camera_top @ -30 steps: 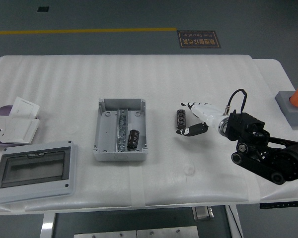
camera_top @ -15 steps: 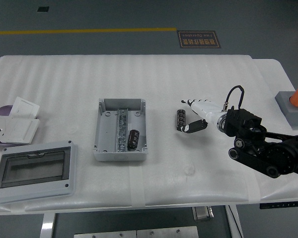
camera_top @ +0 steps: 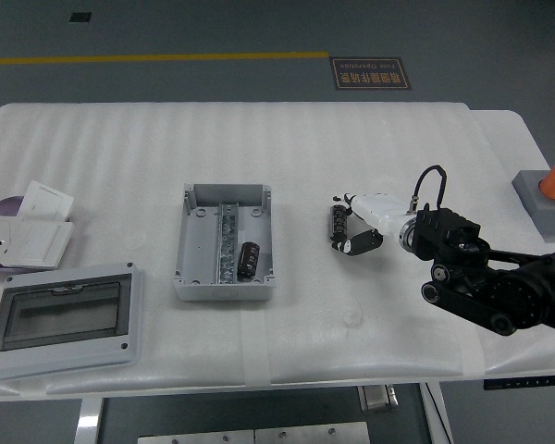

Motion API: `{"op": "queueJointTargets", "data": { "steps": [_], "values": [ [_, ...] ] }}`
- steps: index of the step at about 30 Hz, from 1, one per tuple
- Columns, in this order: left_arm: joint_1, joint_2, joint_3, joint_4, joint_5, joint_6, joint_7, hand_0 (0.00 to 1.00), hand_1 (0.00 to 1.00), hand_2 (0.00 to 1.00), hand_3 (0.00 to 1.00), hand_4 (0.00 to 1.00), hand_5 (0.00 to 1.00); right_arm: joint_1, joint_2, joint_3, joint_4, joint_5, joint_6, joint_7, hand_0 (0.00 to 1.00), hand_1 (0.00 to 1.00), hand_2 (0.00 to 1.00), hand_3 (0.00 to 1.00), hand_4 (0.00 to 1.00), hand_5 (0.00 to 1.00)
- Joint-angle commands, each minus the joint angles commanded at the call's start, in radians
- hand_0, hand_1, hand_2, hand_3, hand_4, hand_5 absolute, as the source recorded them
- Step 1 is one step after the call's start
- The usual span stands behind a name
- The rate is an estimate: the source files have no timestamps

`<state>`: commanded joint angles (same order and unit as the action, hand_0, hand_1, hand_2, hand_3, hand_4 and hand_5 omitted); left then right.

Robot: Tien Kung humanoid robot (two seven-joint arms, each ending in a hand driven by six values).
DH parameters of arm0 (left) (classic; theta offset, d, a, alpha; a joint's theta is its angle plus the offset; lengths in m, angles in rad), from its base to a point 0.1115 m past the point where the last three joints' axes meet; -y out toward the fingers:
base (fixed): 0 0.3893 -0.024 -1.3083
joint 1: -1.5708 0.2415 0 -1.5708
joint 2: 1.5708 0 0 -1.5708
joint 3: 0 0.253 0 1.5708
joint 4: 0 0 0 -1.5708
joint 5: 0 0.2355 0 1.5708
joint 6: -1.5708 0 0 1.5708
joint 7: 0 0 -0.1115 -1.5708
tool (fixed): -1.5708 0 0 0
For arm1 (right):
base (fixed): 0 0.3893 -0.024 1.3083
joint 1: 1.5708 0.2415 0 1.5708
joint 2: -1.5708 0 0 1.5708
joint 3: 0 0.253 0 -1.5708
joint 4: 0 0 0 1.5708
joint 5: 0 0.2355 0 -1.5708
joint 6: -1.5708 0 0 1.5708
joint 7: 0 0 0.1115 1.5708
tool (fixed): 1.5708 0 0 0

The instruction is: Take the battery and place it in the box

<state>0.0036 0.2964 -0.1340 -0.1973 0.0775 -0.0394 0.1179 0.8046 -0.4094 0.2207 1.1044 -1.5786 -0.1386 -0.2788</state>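
Black battery beside right hand; grey box left, apart

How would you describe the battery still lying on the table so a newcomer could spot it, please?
Start at the open grey plastic box mid-table and look right. The loose black cylindrical battery lies on the white foam beside the robot hand. Unlike the black battery inside the box, it lies outside, at the fingertips.

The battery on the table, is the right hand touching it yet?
Cannot tell. In the head view the right hand brackets the battery, fingers overlapping its edge, but contact isn't plain.
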Motion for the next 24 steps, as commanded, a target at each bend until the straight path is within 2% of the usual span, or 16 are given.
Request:
{"op": "queueJointTargets", "data": {
  "steps": [6, 7, 9, 11, 12, 24],
  "values": [
    [0.000, 0.000, -0.004, -0.001, 0.005, 0.001, 0.000, 0.620, 0.646, 0.513, 0.547, 0.539, 0.366, 0.000, -0.001, -0.004, -0.002, 0.001, -0.045, 0.021, 0.811, 0.651, 0.669, 0.919, 0.680, 0.369],
    [-0.001, 0.000, -0.006, -0.001, 0.007, 0.001, -0.001, 0.620, 0.646, 0.513, 0.548, 0.539, 0.366, 0.000, -0.001, -0.006, -0.002, 0.001, -0.050, 0.024, 0.738, 0.610, 0.628, 0.882, 0.613, 0.328],
    [-0.001, 0.000, -0.011, -0.002, 0.012, 0.002, -0.001, 0.620, 0.646, 0.513, 0.548, 0.539, 0.366, 0.000, 0.000, -0.013, -0.004, -0.002, -0.057, 0.027, 0.738, 0.610, 0.628, 0.882, 0.613, 0.328],
    [-0.001, 0.000, -0.014, -0.002, 0.015, 0.002, -0.001, 0.620, 0.646, 0.513, 0.548, 0.539, 0.366, -0.001, 0.001, -0.022, -0.005, -0.004, -0.062, 0.030, 0.738, 0.610, 0.628, 0.882, 0.613, 0.328],
    [-0.001, -0.001, -0.016, -0.003, 0.016, 0.002, -0.001, 0.620, 0.646, 0.515, 0.550, 0.544, 0.370, -0.001, 0.002, -0.027, -0.006, -0.005, -0.064, 0.031, 0.685, 0.577, 0.595, 0.787, 0.545, 0.294],
    [-0.003, -0.001, -0.014, -0.003, 0.018, 0.003, -0.002, 0.620, 0.646, 0.516, 0.553, 0.549, 0.375, 0.005, 0.005, -0.055, -0.007, -0.004, -0.063, 0.037, 0.660, 0.566, 0.582, 0.764, 0.536, 0.292]
  ]
}}
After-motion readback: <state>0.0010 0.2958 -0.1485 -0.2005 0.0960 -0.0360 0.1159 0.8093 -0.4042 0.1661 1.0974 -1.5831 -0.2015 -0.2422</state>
